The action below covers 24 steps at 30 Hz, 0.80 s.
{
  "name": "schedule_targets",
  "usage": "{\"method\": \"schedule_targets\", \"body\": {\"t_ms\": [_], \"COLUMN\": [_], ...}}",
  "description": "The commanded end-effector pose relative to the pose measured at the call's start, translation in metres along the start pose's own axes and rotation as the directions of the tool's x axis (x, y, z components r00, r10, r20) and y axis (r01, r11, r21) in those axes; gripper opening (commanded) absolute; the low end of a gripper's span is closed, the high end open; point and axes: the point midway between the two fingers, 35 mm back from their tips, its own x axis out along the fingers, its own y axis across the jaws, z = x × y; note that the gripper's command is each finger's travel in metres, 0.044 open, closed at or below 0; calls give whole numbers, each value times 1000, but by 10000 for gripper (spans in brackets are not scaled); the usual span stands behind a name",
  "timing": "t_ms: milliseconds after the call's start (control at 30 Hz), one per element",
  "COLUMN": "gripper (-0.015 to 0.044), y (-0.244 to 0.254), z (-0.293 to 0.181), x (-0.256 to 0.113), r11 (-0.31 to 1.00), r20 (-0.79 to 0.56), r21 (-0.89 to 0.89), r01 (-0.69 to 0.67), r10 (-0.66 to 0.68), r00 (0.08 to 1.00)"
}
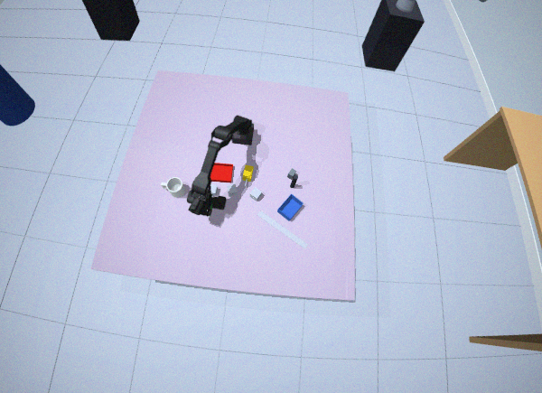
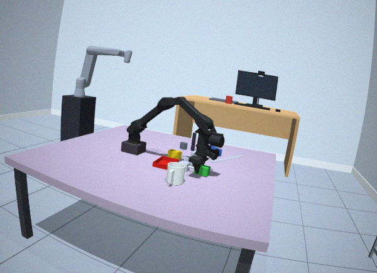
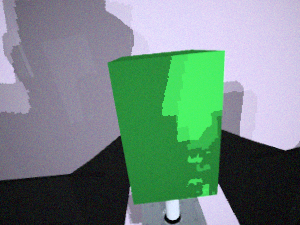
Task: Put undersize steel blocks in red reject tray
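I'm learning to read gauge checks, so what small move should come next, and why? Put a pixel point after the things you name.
I'd ease the green gauge (image 2: pixel 205 170) (image 3: pixel 170 130) gently toward the steel block (image 1: pixel 216 191) (image 2: pixel 184 165) (image 3: pixel 192 212): its pale pin (image 2: pixel 190 167) (image 3: pixel 172 209) appears lined up with the hole, yet some pin still shows outside, so the fit looks unsettled.

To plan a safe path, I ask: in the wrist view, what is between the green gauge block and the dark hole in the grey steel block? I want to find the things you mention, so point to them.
A white round pin (image 3: pixel 172 210); the wrist view shows this.
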Motion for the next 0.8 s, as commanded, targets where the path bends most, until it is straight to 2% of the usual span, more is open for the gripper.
{"method": "schedule_targets", "body": {"t_ms": [0, 767], "gripper": [0, 0], "y": [0, 0], "z": [4, 12], "x": [-3, -3], "r11": [1000, 1000], "r20": [9, 10], "r21": [2, 3], "r01": [2, 2], "r10": [-2, -2], "r00": [1000, 1000]}}
